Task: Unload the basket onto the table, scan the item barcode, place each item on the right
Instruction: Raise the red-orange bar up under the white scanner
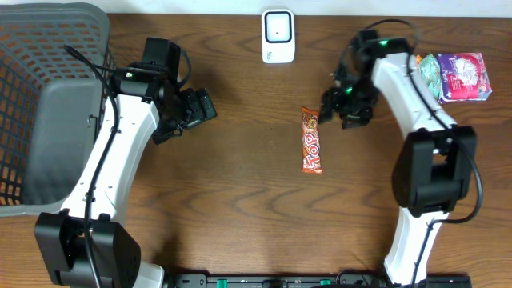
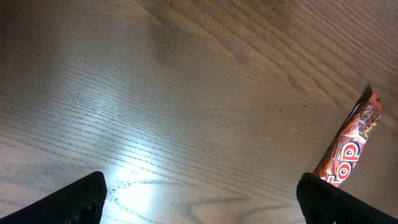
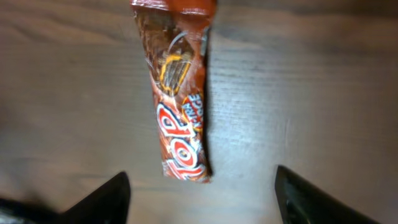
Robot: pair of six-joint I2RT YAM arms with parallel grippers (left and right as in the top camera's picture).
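A red and orange snack bar (image 1: 311,142) lies flat on the wooden table near the middle; it also shows in the right wrist view (image 3: 180,93) and at the right edge of the left wrist view (image 2: 349,146). My right gripper (image 1: 334,110) hovers over the bar, open, with nothing between its fingers (image 3: 106,199). Its jaws stand wide, the bar's end a little beyond them. My left gripper (image 1: 206,108) is open over bare wood, well left of the bar. A white barcode scanner (image 1: 278,36) stands at the table's far edge.
A dark mesh basket (image 1: 48,96) fills the left side. Two packaged items, green (image 1: 430,72) and purple (image 1: 464,77), lie at the far right beside my right arm.
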